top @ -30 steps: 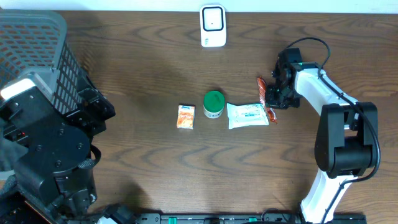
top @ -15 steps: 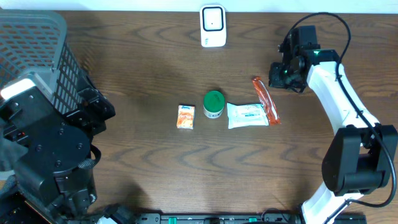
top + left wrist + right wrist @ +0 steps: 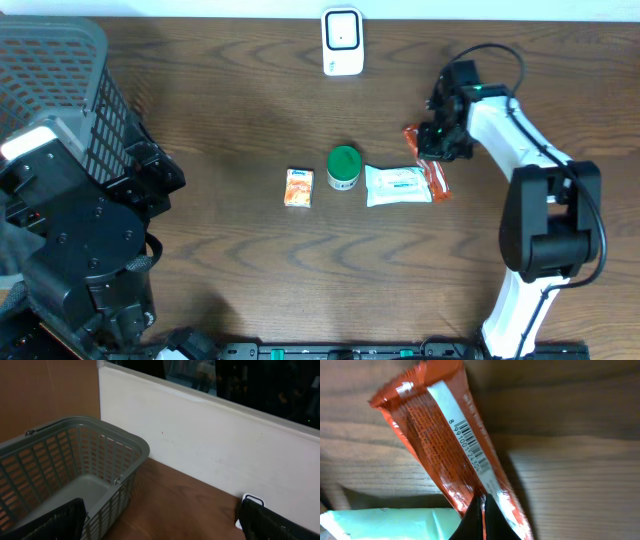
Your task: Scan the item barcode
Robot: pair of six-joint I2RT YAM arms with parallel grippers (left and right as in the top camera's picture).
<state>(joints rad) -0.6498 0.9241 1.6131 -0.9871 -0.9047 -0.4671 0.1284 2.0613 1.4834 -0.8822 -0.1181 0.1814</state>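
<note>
The item is a long orange-red snack bar [image 3: 440,445] with a white strip that carries its barcode [image 3: 472,449], facing the right wrist camera. My right gripper [image 3: 483,506] is shut and empty, just above the wrapper near one end. From overhead, the right gripper [image 3: 434,142] sits over the bar [image 3: 436,178] at the table's right. The white scanner [image 3: 342,42] stands at the back edge, well left of the bar. My left gripper [image 3: 162,527] is open and empty, held high above the table's left side, with the scanner's corner [image 3: 248,502] beside its right finger.
An orange packet [image 3: 299,187], a green-lidded tub [image 3: 344,168] and a white-green wipes pack [image 3: 398,185] lie in a row mid-table; the wipes pack touches the bar. A grey basket [image 3: 50,80] fills the back left corner. The left arm [image 3: 80,250] stands at the front left.
The right gripper swung toward the back of the table, then came back left and down over the bar. The bar's far end shifted a little left. The left arm stayed still.
</note>
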